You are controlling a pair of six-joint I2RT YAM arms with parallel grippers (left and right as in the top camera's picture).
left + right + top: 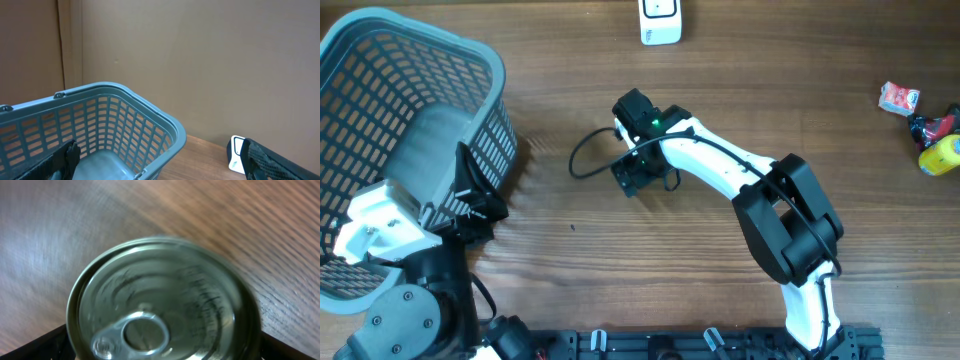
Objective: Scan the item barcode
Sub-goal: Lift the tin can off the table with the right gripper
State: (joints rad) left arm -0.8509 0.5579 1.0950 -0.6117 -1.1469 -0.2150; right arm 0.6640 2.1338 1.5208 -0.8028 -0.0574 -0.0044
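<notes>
A metal can with a ring-pull lid (pixel 165 305) stands upright on the wooden table and fills the right wrist view, slightly blurred. My right gripper (pixel 165 352) is open around it, with a dark finger (pixel 35 347) at each lower corner; I cannot tell whether the pads touch its side. From overhead the right gripper (pixel 642 172) sits mid-table and hides the can. A white scanner-like box (pixel 660 20) stands at the far edge, also seen as the white box (pixel 236 155). My left gripper (pixel 165 170) is open and holds nothing, beside the basket.
A grey-blue plastic basket (pixel 470 60) stands at the left, its rim (pixel 150 107) close to my left fingers. A black cable (pixel 582 155) loops left of the right gripper. A red packet (pixel 898 97) and a yellow and red item (pixel 940 145) lie at the far right.
</notes>
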